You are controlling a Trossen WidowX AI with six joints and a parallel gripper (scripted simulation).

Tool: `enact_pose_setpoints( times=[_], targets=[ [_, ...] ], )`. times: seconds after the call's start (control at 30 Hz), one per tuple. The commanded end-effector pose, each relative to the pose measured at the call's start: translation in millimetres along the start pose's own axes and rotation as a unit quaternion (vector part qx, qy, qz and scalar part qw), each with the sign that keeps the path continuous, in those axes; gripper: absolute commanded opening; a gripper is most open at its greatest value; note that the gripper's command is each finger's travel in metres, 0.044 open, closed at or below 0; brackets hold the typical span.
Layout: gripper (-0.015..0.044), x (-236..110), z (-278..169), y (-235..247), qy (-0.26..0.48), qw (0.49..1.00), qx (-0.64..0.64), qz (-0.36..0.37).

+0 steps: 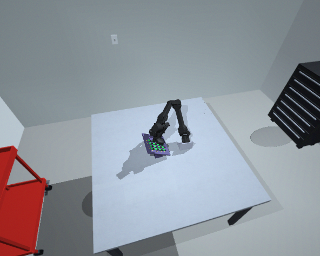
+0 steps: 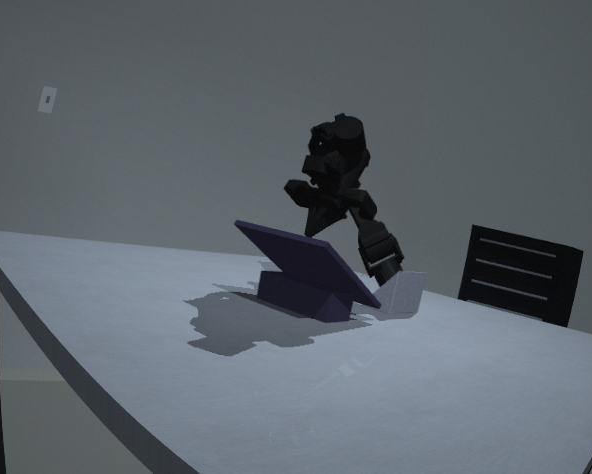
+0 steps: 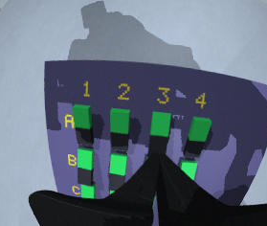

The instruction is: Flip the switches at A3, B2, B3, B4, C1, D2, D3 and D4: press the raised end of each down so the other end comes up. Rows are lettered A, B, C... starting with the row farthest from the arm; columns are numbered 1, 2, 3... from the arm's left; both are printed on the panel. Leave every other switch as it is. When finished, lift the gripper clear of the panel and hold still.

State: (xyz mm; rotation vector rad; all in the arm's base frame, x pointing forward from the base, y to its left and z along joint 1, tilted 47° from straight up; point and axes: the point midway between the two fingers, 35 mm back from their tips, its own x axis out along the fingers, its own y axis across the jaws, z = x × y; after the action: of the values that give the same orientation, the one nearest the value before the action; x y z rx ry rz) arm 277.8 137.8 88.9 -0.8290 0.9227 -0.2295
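A purple switch panel (image 1: 167, 152) (image 2: 306, 262) (image 3: 237, 97) stands tilted on a block on the table, with green rocker switches in lettered rows and numbered columns. In the wrist view I see row A's switches A1 (image 3: 81, 117), A2 (image 3: 120, 120), A3 (image 3: 161, 124) and A4 (image 3: 199, 128), and below them B1 (image 3: 85, 158), B2 (image 3: 118, 166) and B4 (image 3: 188, 169). My gripper (image 3: 157, 159) (image 1: 159, 141) (image 2: 310, 233) is shut and empty. Its tips point down at column 3, just below A3's green end. It hides B3 and the lower rows.
The arm's pale base block (image 1: 185, 145) (image 2: 401, 293) stands right of the panel. A red cart (image 1: 5, 198) stands off the table's left side. A black drawer cabinet (image 1: 306, 101) (image 2: 516, 275) stands at the far right.
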Motion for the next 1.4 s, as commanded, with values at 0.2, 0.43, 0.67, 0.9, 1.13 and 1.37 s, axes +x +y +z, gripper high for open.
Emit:
enact_pose_setpoints(
  times=[0.2,0.43,0.67,0.9,1.13,1.37],
  targets=[
    [0.0,13.5,-1.0,-1.0,-0.001,1.0,-0.003,-0.003],
    [0.0,13.8,-1.0,-1.0,-0.001,1.0,-0.003,-0.003],
    [0.0,13.8,-1.0,-1.0,-0.001,1.0,-0.003,-0.003],
    [0.0,14.1,-1.0,-1.0,-0.001,1.0,-0.003,-0.003],
    [0.0,15.0,-1.0,-1.0,-0.001,1.0,-0.003,-0.003],
    [0.0,16.0,-1.0,-1.0,-0.001,1.0,-0.003,-0.003]
  ],
)
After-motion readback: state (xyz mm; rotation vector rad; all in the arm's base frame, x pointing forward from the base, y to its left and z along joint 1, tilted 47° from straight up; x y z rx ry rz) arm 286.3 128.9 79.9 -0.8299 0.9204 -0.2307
